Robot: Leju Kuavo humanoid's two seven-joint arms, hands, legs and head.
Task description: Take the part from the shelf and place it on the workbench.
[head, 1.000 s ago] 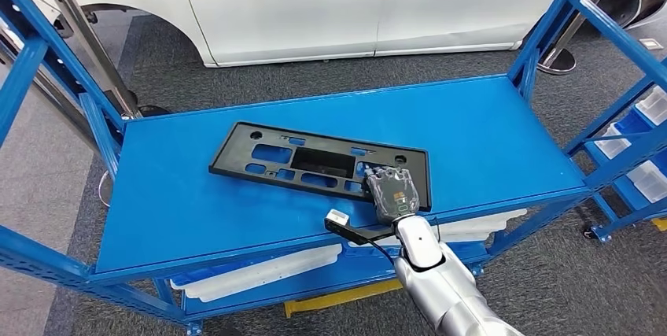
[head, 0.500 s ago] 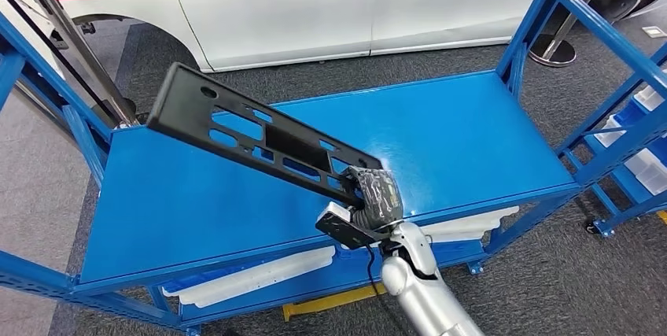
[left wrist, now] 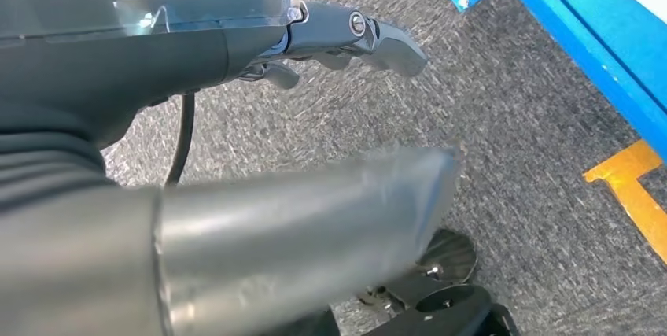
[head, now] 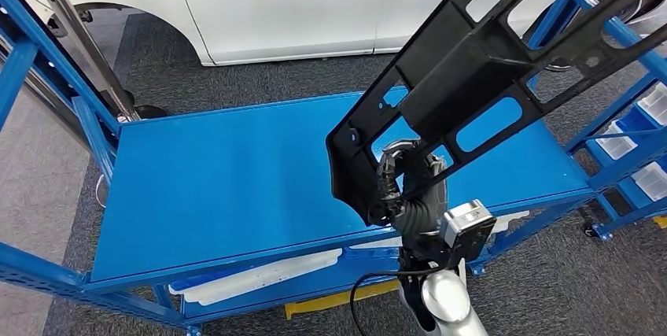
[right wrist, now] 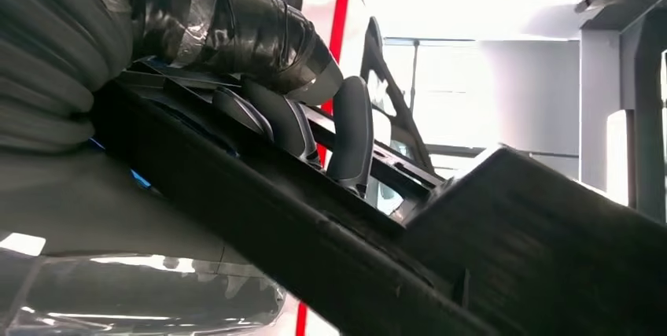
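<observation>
Change since earlier frames: long black plastic perforated bracket part [head: 480, 53], flat on the blue metal shelf deck [head: 236, 179] a second ago, then tilted up at one end, is now fully clear of the deck and swung up to the right
Right robot hand [head: 409, 186]: fingers [right wrist: 350, 131] wrapped over the part's lower edge, grasping it; thumb side taped in black
Left robot hand [left wrist: 346, 33]: hangs over grey carpet, nothing in it; fingers open
Part position: held in the air above the shelf's right half, slanting up toward the camera
Progress: pick-up done, judging by the bare deck; carry and set-down on the table remain
Not visible: the table itself; part's upper end cut off by the frame edge
</observation>
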